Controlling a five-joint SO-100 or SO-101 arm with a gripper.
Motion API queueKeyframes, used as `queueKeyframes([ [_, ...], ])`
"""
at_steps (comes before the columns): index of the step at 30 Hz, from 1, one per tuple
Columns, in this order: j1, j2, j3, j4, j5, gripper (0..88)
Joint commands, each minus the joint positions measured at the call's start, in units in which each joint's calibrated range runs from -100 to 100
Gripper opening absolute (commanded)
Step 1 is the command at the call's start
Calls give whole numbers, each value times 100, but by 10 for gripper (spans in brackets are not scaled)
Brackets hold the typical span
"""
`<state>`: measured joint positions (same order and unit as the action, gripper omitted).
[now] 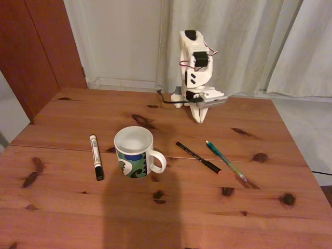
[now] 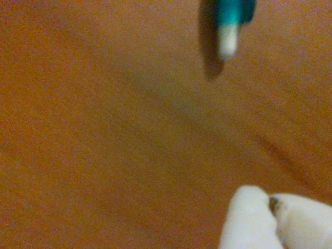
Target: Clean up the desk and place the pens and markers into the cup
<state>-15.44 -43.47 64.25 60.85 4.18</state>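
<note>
On the reddish-brown desk [image 1: 62, 218] stands the white cup [image 1: 136, 153] with a green, blue and black pattern, upright, its handle towards the right of the fixed view. A white marker with a black cap [image 1: 96, 156] lies left of it. A thin black pen with red ends [image 1: 197, 157] and a teal pen [image 1: 226, 161] lie to its right. The arm is folded at the back of the desk, and my gripper [image 1: 198, 118] points down there, shut and empty. In the wrist view its tips [image 2: 272, 207] touch, and the teal pen's end [image 2: 230, 26] shows at the top.
Pale curtains [image 1: 233, 41] and a white wall hang behind the desk. A dark red door [image 1: 36, 46] stands at the back left. A black cable [image 1: 167, 99] runs beside the arm's base. Bare wood lies in front of the cup.
</note>
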Motion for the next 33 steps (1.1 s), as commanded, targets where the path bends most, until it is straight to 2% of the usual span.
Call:
queueKeyframes([
  [1, -44, 1133, -1213, -128, 12, 7],
  [8, -197, 3019, -2737, -128, 7, 7],
  [14, -672, 4021, -3557, -171, -313, 7],
  [21, -897, 4277, -3629, -498, -329, 7],
  [33, -905, 4285, -3088, -2098, -732, 8],
])
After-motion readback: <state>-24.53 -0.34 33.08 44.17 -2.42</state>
